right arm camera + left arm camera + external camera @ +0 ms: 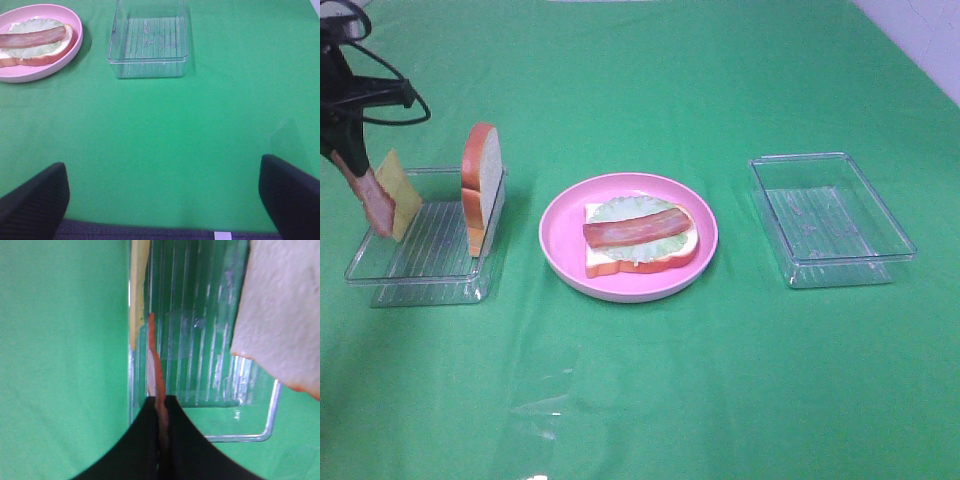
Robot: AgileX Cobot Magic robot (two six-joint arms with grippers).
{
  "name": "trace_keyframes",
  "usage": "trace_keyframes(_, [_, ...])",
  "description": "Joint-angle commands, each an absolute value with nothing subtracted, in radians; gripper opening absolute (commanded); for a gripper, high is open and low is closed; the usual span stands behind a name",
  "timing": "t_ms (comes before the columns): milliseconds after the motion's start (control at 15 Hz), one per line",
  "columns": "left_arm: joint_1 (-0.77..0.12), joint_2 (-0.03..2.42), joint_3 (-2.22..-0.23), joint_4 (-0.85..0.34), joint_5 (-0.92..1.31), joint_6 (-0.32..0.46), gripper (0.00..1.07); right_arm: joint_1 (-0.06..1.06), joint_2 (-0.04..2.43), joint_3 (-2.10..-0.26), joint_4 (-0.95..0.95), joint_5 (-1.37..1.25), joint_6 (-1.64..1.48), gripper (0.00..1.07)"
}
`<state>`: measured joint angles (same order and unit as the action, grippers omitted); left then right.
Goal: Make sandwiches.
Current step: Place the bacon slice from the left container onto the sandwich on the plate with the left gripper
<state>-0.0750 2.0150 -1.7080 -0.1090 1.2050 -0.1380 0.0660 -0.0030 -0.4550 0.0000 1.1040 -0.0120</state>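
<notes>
Far left of the frame: left gripper clenched on thin bacon at the ribbed clear tray's left rim, beside flat cheese. Right gripper spread wide over open green cloth.

Bread slice on pink plate under lettuce and bacon strip, second slice upright in tray, second bacon strip hanging beside tilted cheese square.

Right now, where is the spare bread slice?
The bread slice stands on edge on the left of the high view, at the right wall of the left tray, beside the plate.
</notes>
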Motion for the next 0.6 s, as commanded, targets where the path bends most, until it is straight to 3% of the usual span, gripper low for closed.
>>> trace_keyframes(67, [-0.080, 1.975, -1.739, -0.167, 1.321, -0.143, 0.00, 0.059, -0.036, -0.455, 0.000, 1.101, -0.019, 0.98])
trace_keyframes(600, [-0.080, 1.907, -1.760, -0.220, 1.306, -0.143, 0.00, 0.059, -0.036, -0.455, 0.000, 1.101, -0.019, 0.98])
